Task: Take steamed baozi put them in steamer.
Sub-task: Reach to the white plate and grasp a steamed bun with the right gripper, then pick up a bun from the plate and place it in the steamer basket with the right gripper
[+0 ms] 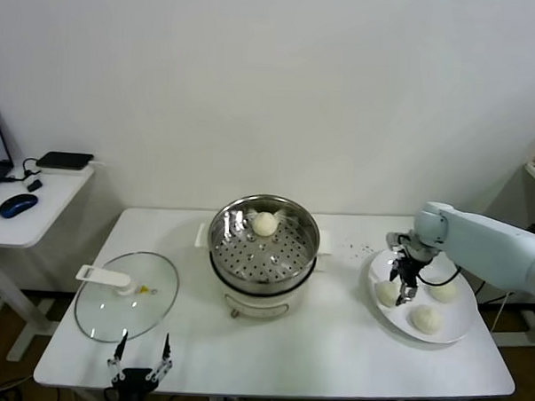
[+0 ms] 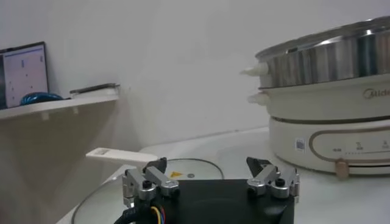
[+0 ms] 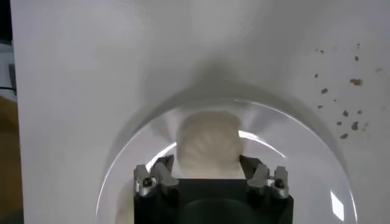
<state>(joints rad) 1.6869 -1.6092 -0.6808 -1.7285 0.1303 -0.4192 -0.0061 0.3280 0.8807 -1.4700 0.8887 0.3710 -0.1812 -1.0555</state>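
Our right gripper (image 1: 403, 279) sits over the white plate (image 1: 462, 326) near the table's right edge, fingers apart and straddling one baozi (image 3: 209, 145) without clamping it yet; one bun (image 1: 265, 223) already lies in the steamer (image 1: 264, 245) at mid-table. We judge a hard or off-centre squeeze could dent the soft dough or let it slip back. Our left gripper (image 1: 139, 360) waits open at the front-left edge.

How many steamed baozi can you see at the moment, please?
4: one baozi inside the steamer, three on the white plate: one between the right gripper's open fingers, one behind, one nearer the front.
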